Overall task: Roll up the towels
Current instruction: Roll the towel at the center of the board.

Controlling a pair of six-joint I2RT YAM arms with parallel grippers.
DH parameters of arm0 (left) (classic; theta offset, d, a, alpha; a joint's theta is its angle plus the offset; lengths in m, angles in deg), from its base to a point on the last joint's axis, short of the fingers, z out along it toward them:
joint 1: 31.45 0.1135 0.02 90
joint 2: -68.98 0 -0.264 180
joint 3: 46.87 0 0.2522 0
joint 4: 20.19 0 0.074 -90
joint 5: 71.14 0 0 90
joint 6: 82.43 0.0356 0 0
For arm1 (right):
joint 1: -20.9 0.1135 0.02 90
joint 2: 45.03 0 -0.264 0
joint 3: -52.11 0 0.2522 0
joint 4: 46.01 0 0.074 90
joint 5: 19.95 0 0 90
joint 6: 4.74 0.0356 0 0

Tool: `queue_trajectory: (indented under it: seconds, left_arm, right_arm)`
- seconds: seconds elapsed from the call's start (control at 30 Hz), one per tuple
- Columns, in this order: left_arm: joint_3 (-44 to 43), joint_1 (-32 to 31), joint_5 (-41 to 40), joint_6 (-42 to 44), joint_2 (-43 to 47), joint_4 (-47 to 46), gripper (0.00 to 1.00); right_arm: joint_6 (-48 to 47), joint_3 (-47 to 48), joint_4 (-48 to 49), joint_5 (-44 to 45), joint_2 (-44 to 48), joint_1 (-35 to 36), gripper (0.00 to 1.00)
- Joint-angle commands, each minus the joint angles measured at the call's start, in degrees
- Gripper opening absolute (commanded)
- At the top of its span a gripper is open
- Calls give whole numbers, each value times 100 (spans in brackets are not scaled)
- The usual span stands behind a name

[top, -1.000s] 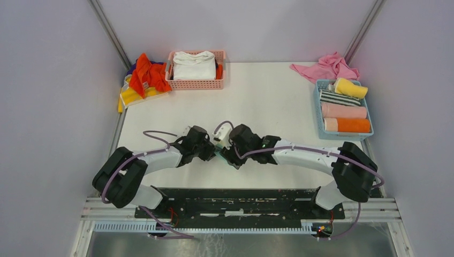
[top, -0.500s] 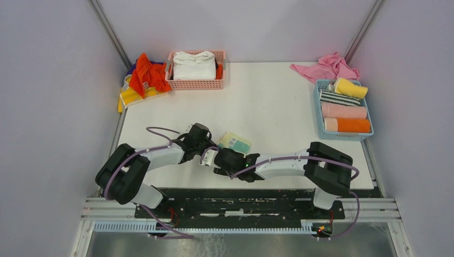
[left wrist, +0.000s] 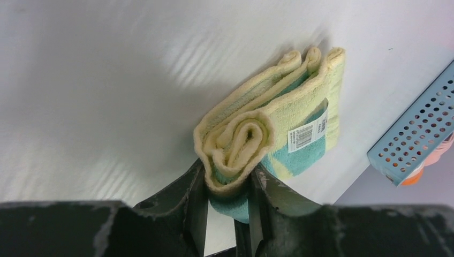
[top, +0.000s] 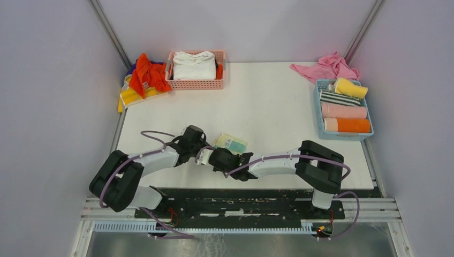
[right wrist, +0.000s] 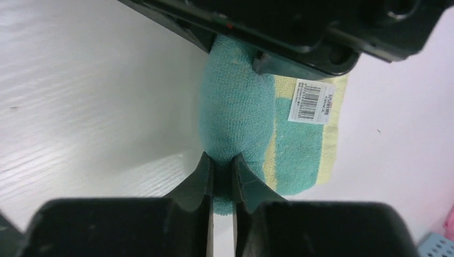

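A pale yellow and teal towel (top: 232, 143) lies partly rolled near the table's front middle. In the left wrist view the towel (left wrist: 267, 128) shows a rolled end and a white barcode tag. My left gripper (left wrist: 227, 182) is shut on that rolled end. In the right wrist view the towel (right wrist: 241, 112) is a teal bulge, and my right gripper (right wrist: 220, 163) is shut on its near edge, right under the left gripper's body. In the top view my left gripper (top: 202, 151) and right gripper (top: 215, 155) meet at the towel's near-left end.
A blue basket (top: 317, 107) at the right holds rolled yellow, striped, pink and orange towels. A pink cloth (top: 325, 67) lies behind it. A pink basket (top: 195, 83) with white cloth stands at the back. Orange-red and yellow towels (top: 144, 75) are piled back left.
My right arm swung left and folded in toward the front edge. The towel became visible beside the grippers and shifted slightly left and forward with both grippers.
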Motion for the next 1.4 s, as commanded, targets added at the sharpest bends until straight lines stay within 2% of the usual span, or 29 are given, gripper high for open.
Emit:
queue_trajectory:
  seconds: [0.0,0.17,0.33,0.53,0.73,0.87,1.0,1.37]
  left_arm:
    - [376,151,-161,409,532,1081,41]
    - [429,246,-607,387,1407,1448,58]
    - [452,305,-1060,427,2380,1816,68]
    - [563,307,-1020,564,2979,1802,71]
    - [862,307,-387,604,2744,804,72]
    - [818,306,-104,627,2284,193,75]
    - [707,302,75,656,1840,-405,75]
    - [383,307,194,708,564,-1083,74]
  right_arm:
    - [418,186,-563,-1263,-95,-86,11]
    - [943,211,-629,-2854,48,-564,7]
    - [1468,167,-449,-4353,-66,-1228,6]
    - [2497,-164,362,-5887,-337,-2077,6]
    - [3765,-520,1459,-7070,-894,-2840,5]
    - [4400,-800,2060,-7423,-1219,-3280,3]
    - [4513,-853,1838,-7400,-1509,-3539,5]
    - [4518,-496,1198,-7449,-1979,-3736,6]
